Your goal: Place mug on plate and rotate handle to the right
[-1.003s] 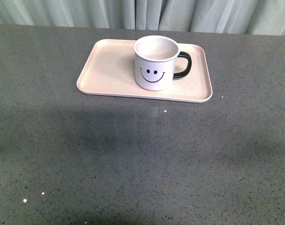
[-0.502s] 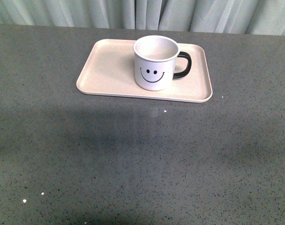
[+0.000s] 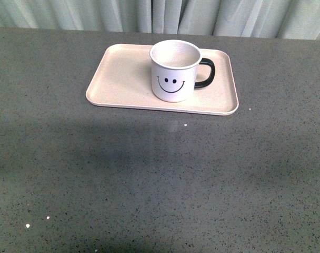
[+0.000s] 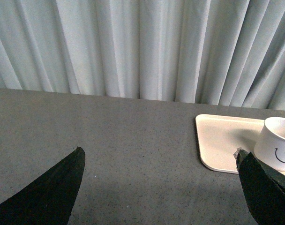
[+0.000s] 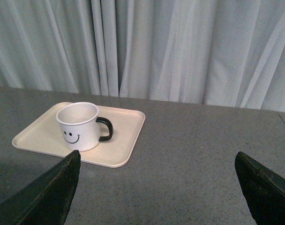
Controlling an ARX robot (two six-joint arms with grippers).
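Both pincers stand wide apart and hold nothing: the left pincer (image 4: 159, 187) and the right pincer (image 5: 156, 187) each hang above bare counter (image 3: 160, 179), well apart from the work. The mug (image 3: 173, 71) sits upright on the plate (image 3: 123, 79), right of its middle, smiley toward the robot, with the handle (image 3: 207, 73) pointing right. By my reading the task is finished, and nothing further is called for beyond keeping clear. The handle lies near the plate's right rim; open counter surrounds the plate, curtain (image 3: 160, 16) behind.
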